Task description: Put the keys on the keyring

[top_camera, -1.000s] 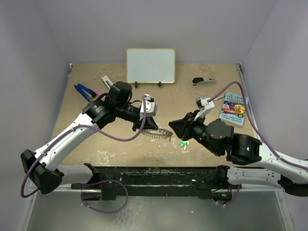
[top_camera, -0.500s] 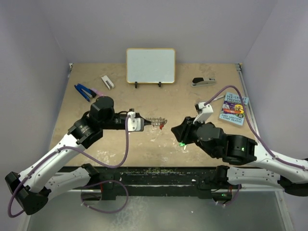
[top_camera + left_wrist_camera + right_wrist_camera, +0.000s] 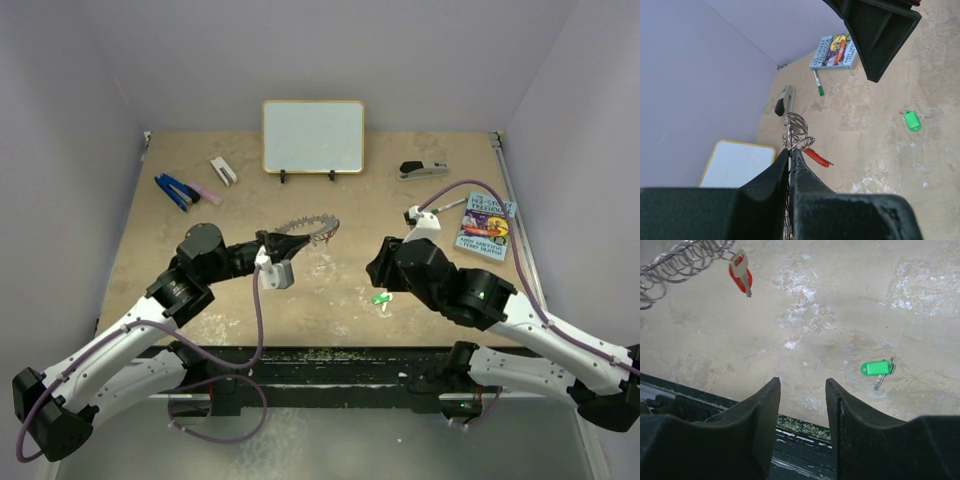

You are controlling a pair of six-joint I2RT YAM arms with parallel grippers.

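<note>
My left gripper [image 3: 272, 244] is shut on the rim of the silver keyring [image 3: 310, 227] and holds it above the table. In the left wrist view the jaws [image 3: 790, 151] pinch the keyring [image 3: 796, 127]. The red key [image 3: 816, 156] hangs from its far end. The right wrist view also shows the keyring [image 3: 680, 262] and the red key [image 3: 741, 274] dangling from it. The green key [image 3: 381, 298] lies on the table, also seen in the right wrist view [image 3: 877, 368]. My right gripper [image 3: 802, 385] is open and empty, above the table near the green key.
A whiteboard [image 3: 312, 136] stands at the back. A stapler [image 3: 423, 170], a book [image 3: 485, 226] and a green-capped pen [image 3: 817, 84] lie at the right. Blue pliers [image 3: 175, 190] and a white clip [image 3: 223, 171] lie at the back left. The table's front edge [image 3: 805, 426] is close below my right gripper.
My left gripper has drawn the keyring with the red key back and left. My right arm has shifted slightly, uncovering the green key.
</note>
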